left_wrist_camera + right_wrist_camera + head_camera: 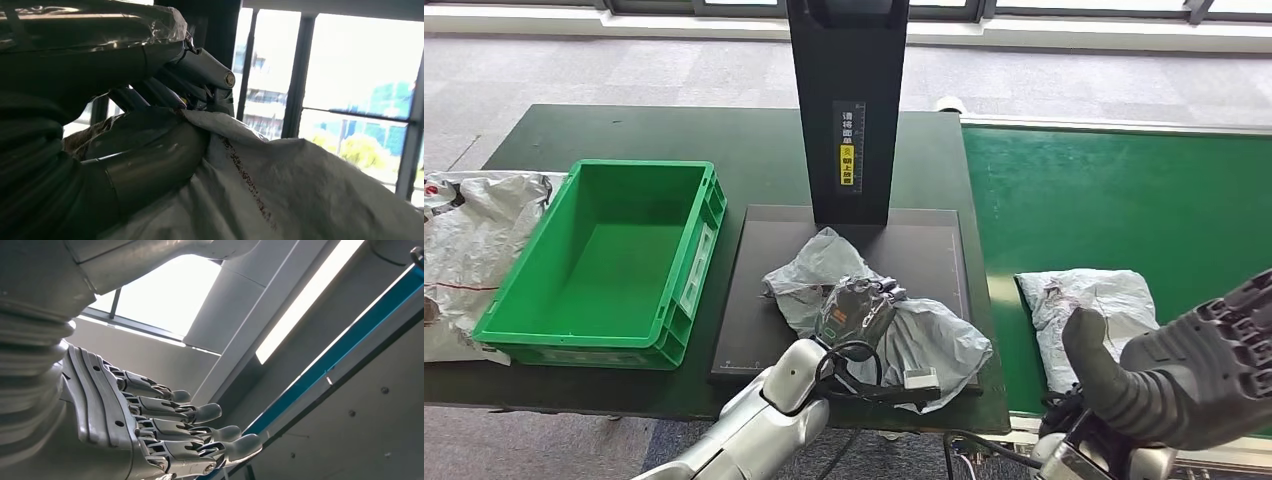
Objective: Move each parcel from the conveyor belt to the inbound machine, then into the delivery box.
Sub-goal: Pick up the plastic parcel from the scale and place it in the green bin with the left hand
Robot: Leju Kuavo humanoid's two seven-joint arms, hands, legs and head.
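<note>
Left hand (856, 312) gripping grey parcel (944, 340) on dark scanner plate (924, 240), directly below black post (849, 100). Green box (689, 280) just to the left, long axis running away from robot. Right hand (1184, 375) empty, fingers apart, raised near second parcel (1114, 295) lying on green belt (1114, 190).

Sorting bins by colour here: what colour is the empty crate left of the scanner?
Bright green crate, clearest in the head view.
</note>
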